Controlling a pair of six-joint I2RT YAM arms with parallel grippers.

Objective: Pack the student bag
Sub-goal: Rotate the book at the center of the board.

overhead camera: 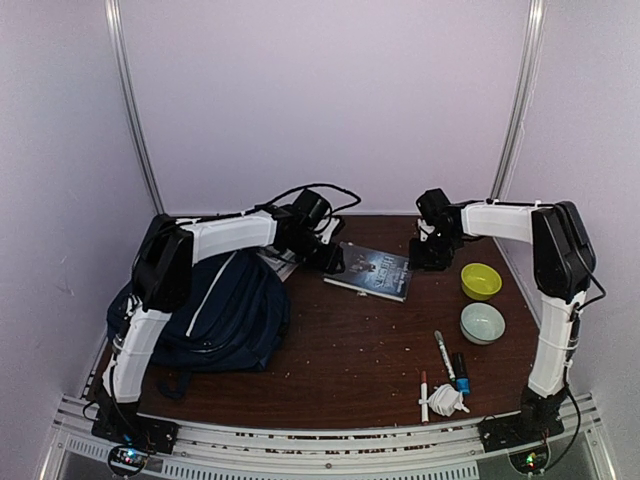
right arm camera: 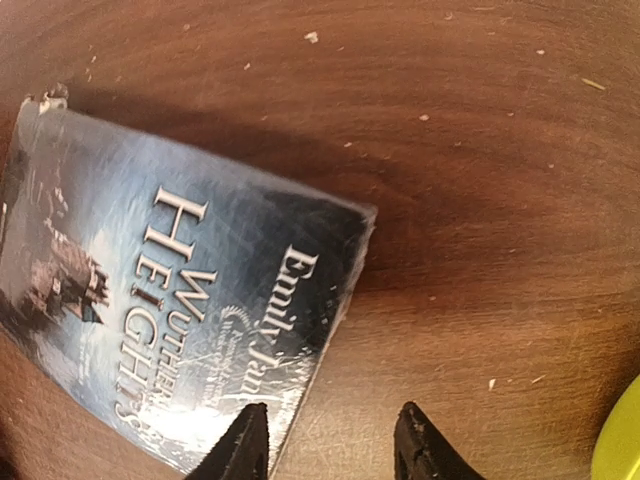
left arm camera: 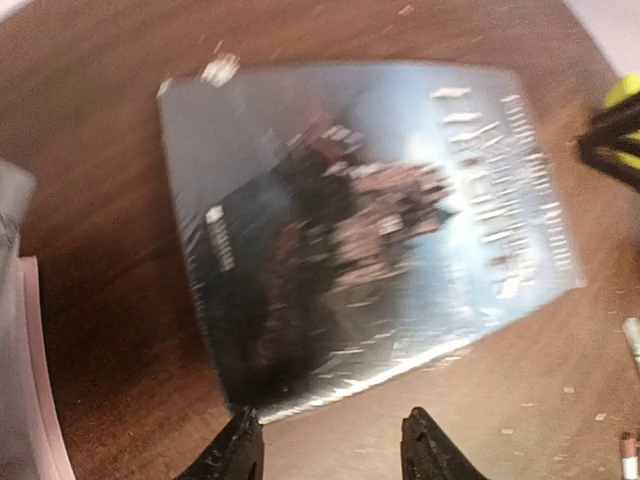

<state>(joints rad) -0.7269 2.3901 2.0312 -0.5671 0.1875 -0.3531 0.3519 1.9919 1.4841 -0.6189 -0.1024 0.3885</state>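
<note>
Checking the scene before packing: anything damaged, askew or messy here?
The book lies askew on the table. One cover corner is frayed white, and one edge seems lifted, casting a shadow. Pale specks dot the table around it. Nothing else stands out.

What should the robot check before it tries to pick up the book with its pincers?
1. The book lies flat on the table with nothing on top: ok.
2. The left pincer is open and empty, by the book's edge: ok.
3. The right pincer is open and empty, by the book's other side: ok.
4. The student bag is open enough to take the book: cannot tell.
5. The yellow bowl sits apart from the right pincer: ok.
</note>
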